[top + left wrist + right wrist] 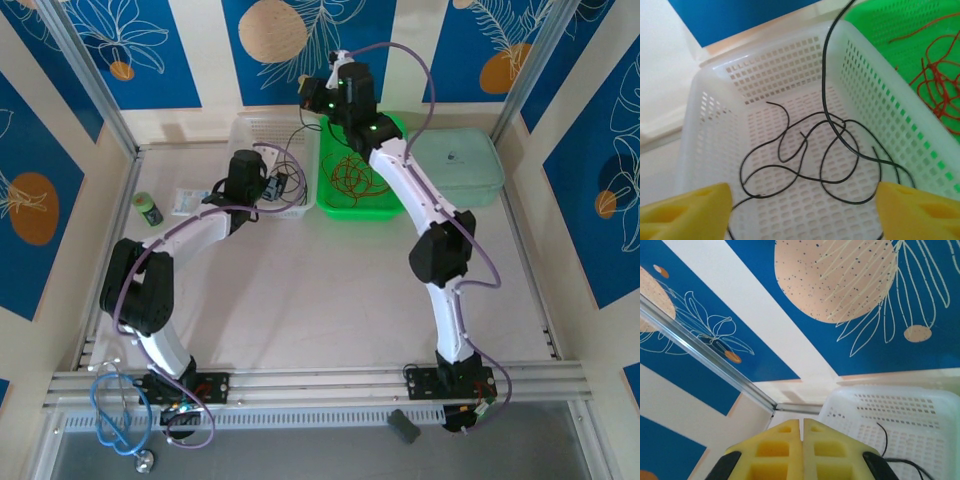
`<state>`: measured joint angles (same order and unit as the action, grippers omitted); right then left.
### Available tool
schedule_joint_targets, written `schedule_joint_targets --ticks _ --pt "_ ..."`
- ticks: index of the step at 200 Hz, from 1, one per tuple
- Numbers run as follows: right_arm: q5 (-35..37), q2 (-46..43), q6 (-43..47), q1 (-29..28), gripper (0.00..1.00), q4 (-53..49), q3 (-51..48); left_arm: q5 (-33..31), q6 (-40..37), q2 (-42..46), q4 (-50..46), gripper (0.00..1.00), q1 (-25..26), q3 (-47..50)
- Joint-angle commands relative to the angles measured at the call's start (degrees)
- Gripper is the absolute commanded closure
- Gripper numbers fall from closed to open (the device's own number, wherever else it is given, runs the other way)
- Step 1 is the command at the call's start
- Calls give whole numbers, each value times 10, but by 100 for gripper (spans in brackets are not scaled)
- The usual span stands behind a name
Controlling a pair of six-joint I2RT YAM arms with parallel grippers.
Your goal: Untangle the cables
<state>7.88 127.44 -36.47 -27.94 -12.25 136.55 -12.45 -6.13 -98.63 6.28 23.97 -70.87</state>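
The top camera, high above and behind both arm bases, looks down over the whole desk [330, 300]. The left wrist camera sits close over the white basket [785, 70], facing down into it past its gripper [802, 220], with the green basket [890, 30] at right. The right wrist camera tilts up past its gripper [802, 427] toward the blue wall [840, 340]. All three views share the white basket; both wrist views share its black cable [824, 75].
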Motion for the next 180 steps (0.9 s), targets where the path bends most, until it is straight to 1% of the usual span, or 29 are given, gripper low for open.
schedule_joint_targets --ticks 1,23,40,56,71,92,153,167,173,180 --pt "11 65 -14 -6 100 -7 83 39 3 30 -31 1 -5 -4" --pt "3 149 -29 -7 100 -44 188 55 7 75 -55 0 -6 14" --pt "1 195 -43 -7 100 -53 231 72 21 120 -77 0 -6 33" --pt "-4 211 -60 -7 100 -42 223 78 31 163 -104 0 -5 48" --pt "-7 216 -69 -9 100 -31 198 69 41 195 -140 0 -5 50" --pt "-9 223 -67 -20 100 -33 170 64 51 234 -187 0 -5 48" --pt "-8 268 -24 -66 100 -95 162 51 77 354 -207 0 -5 76" --pt "0 272 -16 -74 96 -116 158 41 79 375 -209 0 -5 81" --pt "5 273 -15 -77 92 -124 154 38 79 383 -211 0 -5 82" --pt "10 273 -13 -81 85 -132 148 36 78 391 -215 0 -5 83"
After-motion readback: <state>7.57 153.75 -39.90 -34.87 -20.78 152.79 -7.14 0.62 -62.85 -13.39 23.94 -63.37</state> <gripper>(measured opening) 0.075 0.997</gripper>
